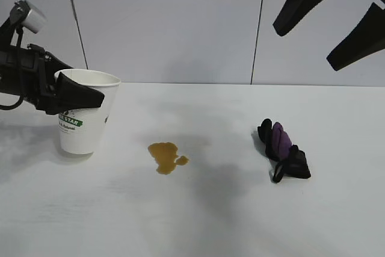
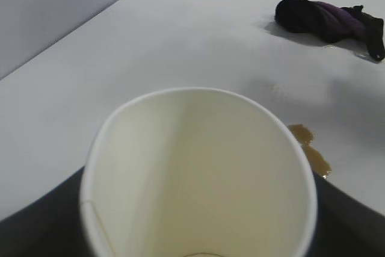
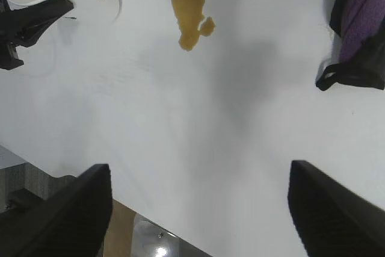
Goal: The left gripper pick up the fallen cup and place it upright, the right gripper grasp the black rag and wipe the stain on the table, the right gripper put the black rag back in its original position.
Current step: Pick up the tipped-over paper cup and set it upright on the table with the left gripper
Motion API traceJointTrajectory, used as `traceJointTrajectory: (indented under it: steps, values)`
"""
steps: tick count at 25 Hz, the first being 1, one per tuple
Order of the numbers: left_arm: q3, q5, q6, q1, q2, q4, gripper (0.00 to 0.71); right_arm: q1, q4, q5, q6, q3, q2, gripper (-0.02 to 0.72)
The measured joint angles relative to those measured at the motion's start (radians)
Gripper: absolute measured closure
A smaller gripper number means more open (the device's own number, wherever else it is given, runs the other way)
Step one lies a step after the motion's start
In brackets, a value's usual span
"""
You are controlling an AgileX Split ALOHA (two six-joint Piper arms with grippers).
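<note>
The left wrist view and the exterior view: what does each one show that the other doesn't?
The left wrist view looks down into the cup, showing more of its pale inside. Only the exterior view shows the cup's green logo, the left gripper clasping the upright cup, and the right gripper open, high above the black rag. Both show the cup, the amber stain, the rag and the white table.

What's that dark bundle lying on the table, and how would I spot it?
Start at the white table. Pass the paper cup at the exterior view's left and the brown stain in the middle, and look right. There lies the black rag, the only dark, crumpled thing, with a purple patch and a thin loop.
</note>
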Motion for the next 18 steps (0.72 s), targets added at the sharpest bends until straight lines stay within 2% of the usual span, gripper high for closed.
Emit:
traceJointTrajectory:
  steps: [11,18]
  values:
    - [0.000,0.007,-0.011,0.001,0.000,0.000,0.179,0.000,0.002,-0.006,0.000,0.000,0.000,0.146]
    - [0.000,0.128,0.092,0.001,0.000,0.000,0.179,0.000,0.004,-0.014,0.000,0.000,0.000,0.146]
